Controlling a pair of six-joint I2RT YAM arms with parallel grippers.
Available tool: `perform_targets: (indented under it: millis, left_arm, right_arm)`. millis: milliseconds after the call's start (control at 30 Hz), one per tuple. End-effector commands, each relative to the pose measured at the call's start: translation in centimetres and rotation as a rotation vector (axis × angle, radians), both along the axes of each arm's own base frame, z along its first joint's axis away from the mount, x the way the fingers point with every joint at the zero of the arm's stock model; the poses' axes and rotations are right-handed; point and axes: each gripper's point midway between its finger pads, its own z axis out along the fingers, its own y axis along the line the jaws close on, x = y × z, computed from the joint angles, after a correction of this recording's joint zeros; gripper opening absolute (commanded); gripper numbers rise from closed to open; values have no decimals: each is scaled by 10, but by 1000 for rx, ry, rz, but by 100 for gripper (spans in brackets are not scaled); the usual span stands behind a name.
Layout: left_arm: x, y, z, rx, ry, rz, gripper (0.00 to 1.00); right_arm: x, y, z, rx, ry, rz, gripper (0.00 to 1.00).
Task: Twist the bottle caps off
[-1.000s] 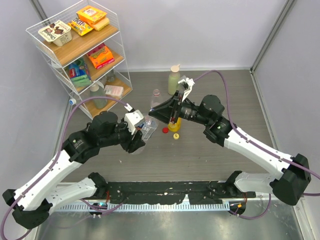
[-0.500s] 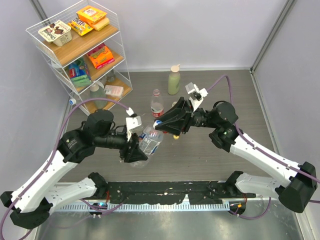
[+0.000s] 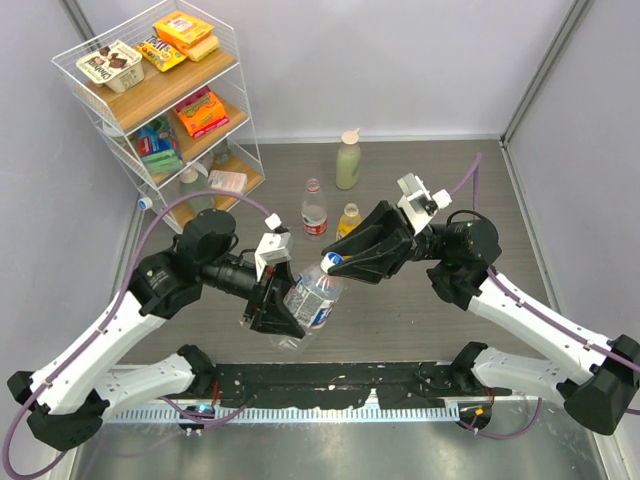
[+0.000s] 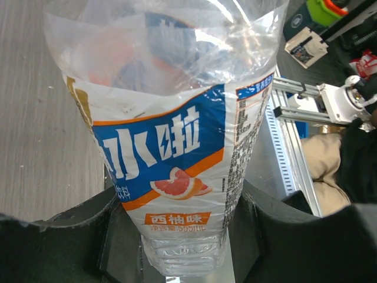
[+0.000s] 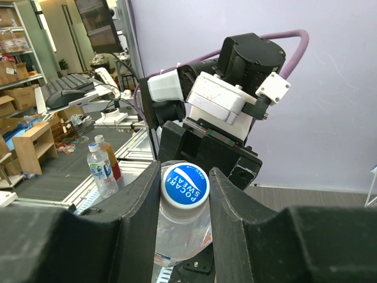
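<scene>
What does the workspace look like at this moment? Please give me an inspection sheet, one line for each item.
Surface: grey wood-look table, no spills seen.
Job's things: blue cap sits on the clear bottle, which is lifted and tilted above the table.
Clutter: water bottle, small yellow bottle and pale green bottle stand upright behind the arms.
Grippers: left gripper shut on the clear bottle's lower body; right gripper shut on the blue cap.
Cables: purple cables loop above both arms, touching no bottle.
Surroundings: wire rack with snack packs at the far left; plain grey walls.
</scene>
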Motion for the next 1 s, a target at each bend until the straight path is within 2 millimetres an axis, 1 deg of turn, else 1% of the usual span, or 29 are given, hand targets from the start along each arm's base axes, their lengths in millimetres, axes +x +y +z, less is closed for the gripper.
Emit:
perform_targets:
  millis: [0, 133, 200, 233, 267, 300, 333, 367, 400, 433, 467, 500, 533, 567, 600, 633, 667, 767, 900, 967]
  left_arm:
    - [-11, -7, 44, -190, -91, -120, 0]
    - [-9, -7, 40, -171, -91, -103, 0]
    - [-5, -7, 35, -153, -95, -83, 0]
    - [-5, -7, 32, -139, -92, -77, 0]
    - [-2, -7, 28, -120, -91, -59, 0]
    - [1, -7, 26, -110, -95, -47, 0]
    - [2, -6, 21, -88, -92, -38, 0]
    - [3, -5, 17, -70, -89, -29, 0]
    - [5, -5, 15, -58, -93, -21, 0]
    - [7, -4, 12, -42, -94, -9, 0]
    - [9, -4, 8, -26, -99, 6, 0]
    - [12, -2, 5, -8, -103, 23, 0]
    - [15, -2, 1, 10, -113, 44, 0]
    - [18, 0, -3, 28, -117, 65, 0]
    - [23, 1, -7, 52, -120, 94, 0]
    - [30, 2, -12, 70, -155, 120, 0]
    - [34, 4, -16, 92, -164, 148, 0]
    - [56, 11, -29, 154, -218, 274, 0]
    - [84, 22, -43, 219, -284, 426, 0]
    - [100, 30, -50, 260, -318, 516, 0]
  right_arm:
    - [-6, 5, -27, -72, -8, 63, 2]
    - [-2, 6, -27, -70, 7, 42, 2]
    - [3, 7, -27, -72, 8, 12, 6]
    - [4, 8, -28, -80, 16, 4, 12]
    - [6, 7, -26, -72, 11, -15, 21]
    - [8, 8, -27, -78, 22, -27, 27]
    - [10, 7, -25, -69, 22, -48, 38]
    - [11, 5, -22, -57, 21, -67, 44]
    - [13, 5, -22, -55, 25, -81, 58]
    - [15, 3, -19, -42, 26, -104, 63]
    - [15, 2, -19, -41, 28, -112, 72]
    - [18, 0, -16, -27, 29, -138, 76]
    - [19, -1, -15, -27, 29, -154, 83]
    - [22, -3, -11, -13, 32, -183, 85]
    - [25, -3, -13, -22, 39, -203, 90]
    - [29, -6, -10, -9, 42, -232, 93]
    - [32, -6, -12, -17, 48, -248, 95]
    - [38, -7, -10, -8, 65, -291, 100]
    - [51, -9, -12, -4, 100, -356, 100]
    - [65, -9, -17, -22, 152, -421, 100]
